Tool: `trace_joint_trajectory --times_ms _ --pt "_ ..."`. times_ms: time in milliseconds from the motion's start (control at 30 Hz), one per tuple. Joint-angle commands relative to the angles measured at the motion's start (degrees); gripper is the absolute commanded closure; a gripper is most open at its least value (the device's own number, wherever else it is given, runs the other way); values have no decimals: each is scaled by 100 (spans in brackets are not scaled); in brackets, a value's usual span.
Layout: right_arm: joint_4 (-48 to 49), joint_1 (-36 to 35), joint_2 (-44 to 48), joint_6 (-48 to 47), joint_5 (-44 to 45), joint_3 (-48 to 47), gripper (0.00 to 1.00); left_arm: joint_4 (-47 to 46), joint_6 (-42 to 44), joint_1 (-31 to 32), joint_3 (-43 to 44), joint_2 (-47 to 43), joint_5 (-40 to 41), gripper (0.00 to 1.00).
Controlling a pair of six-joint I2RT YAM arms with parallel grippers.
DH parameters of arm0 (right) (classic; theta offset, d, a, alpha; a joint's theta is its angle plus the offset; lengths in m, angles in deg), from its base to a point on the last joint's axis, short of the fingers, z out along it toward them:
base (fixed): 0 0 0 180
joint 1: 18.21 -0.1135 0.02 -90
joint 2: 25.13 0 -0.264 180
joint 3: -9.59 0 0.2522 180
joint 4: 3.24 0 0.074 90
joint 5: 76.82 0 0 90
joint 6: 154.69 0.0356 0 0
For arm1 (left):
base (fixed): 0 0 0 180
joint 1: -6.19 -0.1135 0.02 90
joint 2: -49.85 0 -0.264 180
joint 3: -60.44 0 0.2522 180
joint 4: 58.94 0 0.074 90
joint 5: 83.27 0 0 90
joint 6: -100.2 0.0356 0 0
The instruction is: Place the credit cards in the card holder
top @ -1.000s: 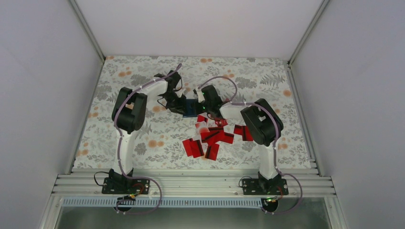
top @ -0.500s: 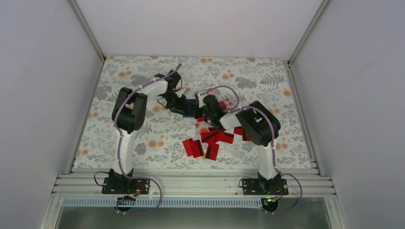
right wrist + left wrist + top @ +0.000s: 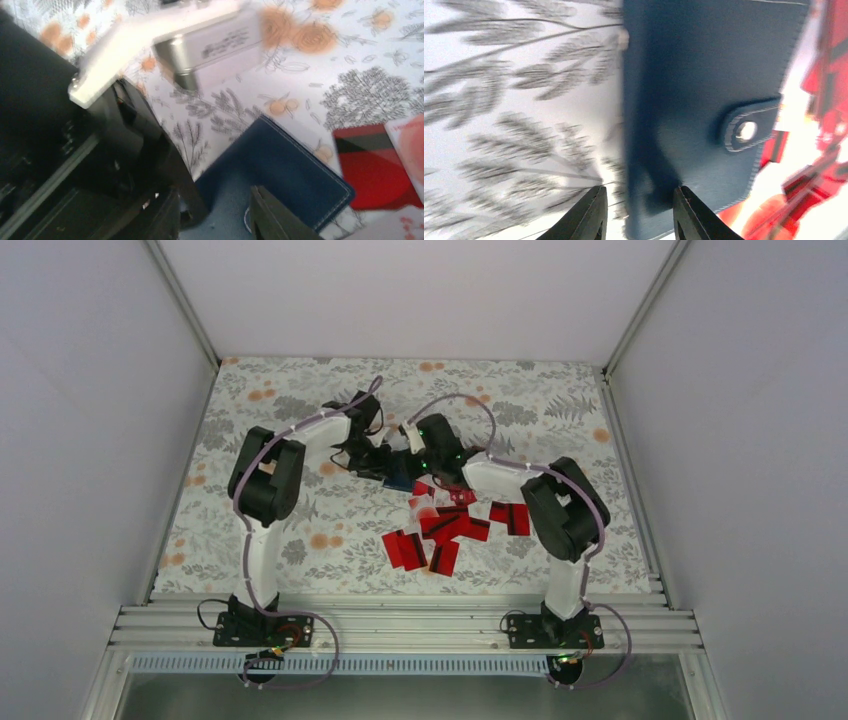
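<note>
The navy card holder [image 3: 400, 470] lies flat on the patterned table between my two grippers. In the left wrist view the card holder [image 3: 704, 90] shows its snap tab [image 3: 746, 131]. My left gripper [image 3: 639, 212] is open and its fingers straddle the holder's left edge. In the right wrist view my right gripper [image 3: 215, 217] is open just above the holder [image 3: 285, 170], close to the left gripper's black body [image 3: 75, 150]. Several red credit cards [image 3: 445, 525] lie in a loose pile in front of the holder, and one card [image 3: 372, 165] lies right beside it.
The floral table cover [image 3: 300, 540] is walled in by white panels on three sides. The left arm's white link [image 3: 165, 40] crosses the top of the right wrist view. The two grippers [image 3: 375, 453] [image 3: 432, 445] are very close together.
My right gripper has shifted a little back and left over the holder, and its elbow has swung out to the right. The left gripper has barely moved. The cards lie as before.
</note>
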Motion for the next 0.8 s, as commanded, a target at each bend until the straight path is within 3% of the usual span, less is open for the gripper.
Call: trace_joint_trajectory --times_ms 0,100,233,300,367,433,467,633,767 --pt "-1461 -28 476 -101 -270 -1053 60 -121 -34 33 -416 -281 827 64" --pt "-1806 133 700 12 -253 -1484 53 -246 2 33 -628 -742 965 50" --pt "-2141 508 1096 114 13 -1869 40 -419 145 8 -886 -1600 1476 14" --pt "-2317 748 1257 49 386 -2079 31 -428 308 -17 -921 -1959 1832 1" --pt "-2492 1106 1373 9 658 -2300 22 -448 467 -66 -949 -2302 2213 0" --pt "-2603 1385 1414 -63 838 -2484 4 -522 624 -176 -987 -2613 2508 0" --pt "-2637 1509 1604 -107 917 -2534 1 -588 686 -253 -1022 -2777 2626 0" --pt "-2795 1920 2046 -496 1421 -2450 1 -1432 874 -714 -1575 -3850 3156 0" --pt "-2708 2216 2479 -790 1945 -1959 1 -2374 903 -877 -2274 -4655 4108 0"
